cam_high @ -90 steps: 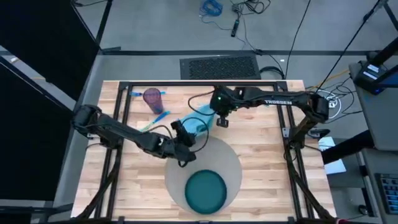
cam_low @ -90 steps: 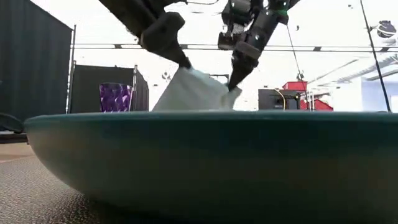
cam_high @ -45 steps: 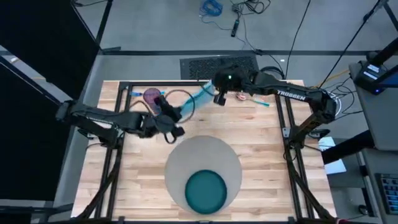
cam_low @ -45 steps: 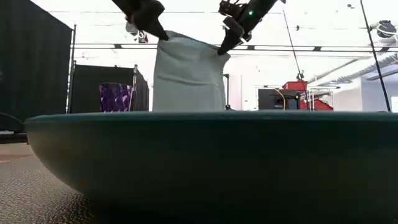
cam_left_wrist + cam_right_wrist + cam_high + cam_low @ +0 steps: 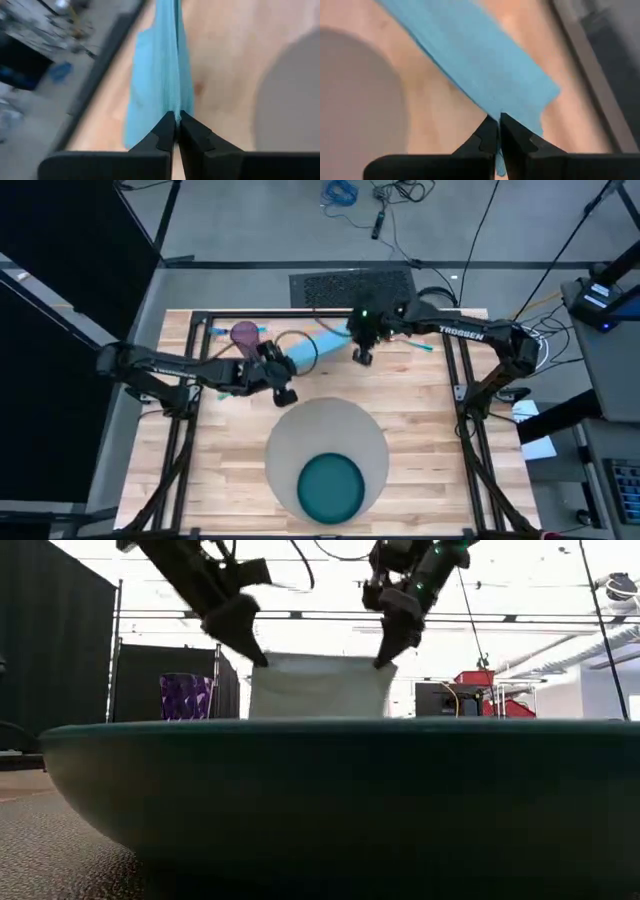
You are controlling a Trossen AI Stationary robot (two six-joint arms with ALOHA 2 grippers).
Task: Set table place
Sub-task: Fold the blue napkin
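Both arms hold the light blue cloth napkin (image 5: pixel 318 346) up between them over the far half of the table (image 5: pixel 420 430), in the upper middle of the high view. The left gripper (image 5: pixel 281 372) is pinched tight on one corner and the right gripper (image 5: pixel 361 348) is clamped on the other — each wrist view shows the two dark fingers pressed together with blue cloth caught between them. In the low view the napkin hangs as a pale sheet stretched between the two grippers, just above the rim of the dark teal plate (image 5: pixel 320 790) that fills the foreground.

The round grey placemat (image 5: pixel 327 448) lies in the lower middle of the high view, near the front edge of the table, with the teal plate sitting on its nearer part. A purple cup (image 5: pixel 244 336) stands toward the upper left of the table, close beside the left arm, and a thin blue utensil — I can't tell which kind — lies near the far edge behind the right arm.

To my eye the step in hand is spreading the napkin so it can be laid out at the place setting. The next move would call for both arms carrying it together toward the placemat, keeping it taut and level, then lowering it flat beside the plate before letting go. The left arm would need to stay clear of the cup.
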